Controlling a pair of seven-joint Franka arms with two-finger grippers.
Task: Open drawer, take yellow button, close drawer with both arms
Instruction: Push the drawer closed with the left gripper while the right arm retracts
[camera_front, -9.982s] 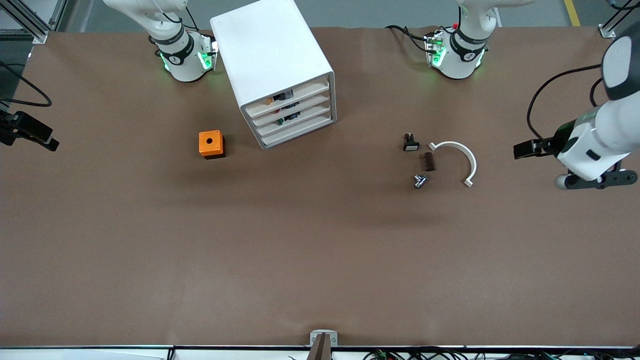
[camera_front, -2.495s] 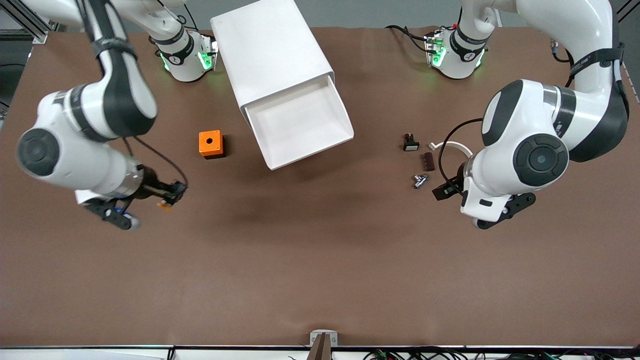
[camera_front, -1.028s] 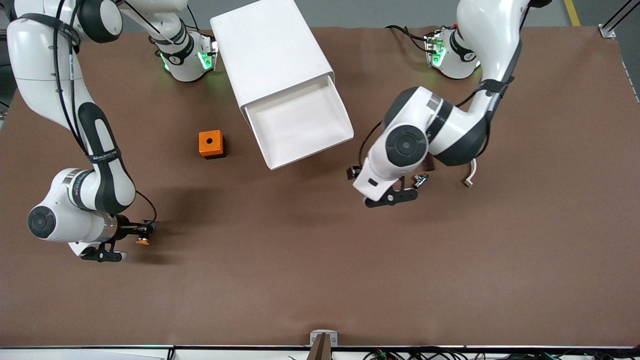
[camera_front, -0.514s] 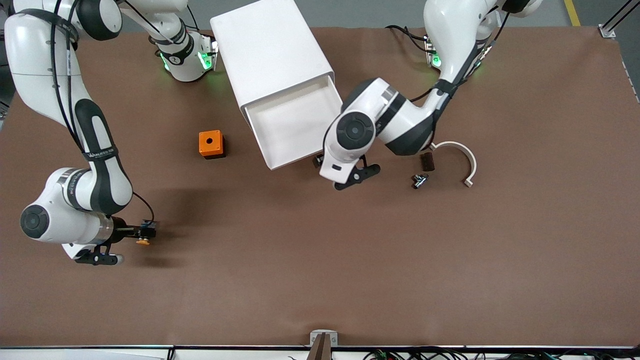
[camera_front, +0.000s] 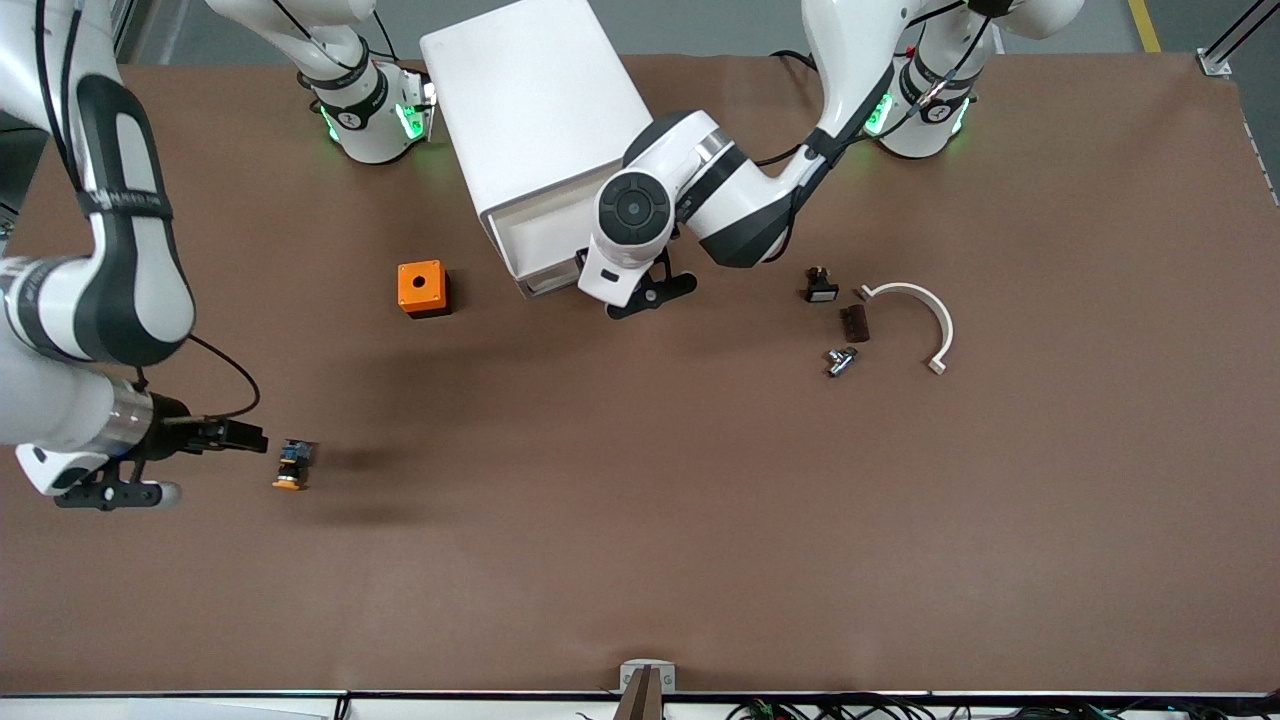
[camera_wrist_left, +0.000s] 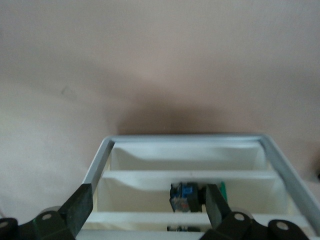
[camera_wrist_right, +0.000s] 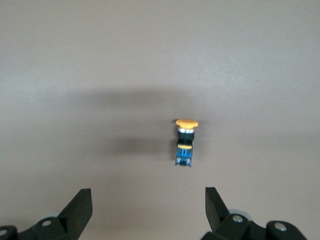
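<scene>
Right gripper (camera_front: 235, 437) wide open, empty, just off the button (camera_front: 292, 466), which lies on the brown table (camera_front: 640, 520) at its 3 o'clock, released since 0.5 s ago. Left gripper (camera_wrist_left: 145, 210) spread open at the drawer (camera_front: 535, 245) front; drawer is pushed most of the way in. Orange cube (camera_front: 422, 288) beside cabinet (camera_front: 540, 120).

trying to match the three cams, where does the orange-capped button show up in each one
Front view: the button lies on the brown table, nearer to the camera than the orange cube, toward the right arm's end, just off the right claw.
Left wrist view: not in it; that camera faces the cabinet's trays.
Right wrist view: the button lies apart from the open claw's fingers.
Shared landmark: the brown tabletop.
</scene>
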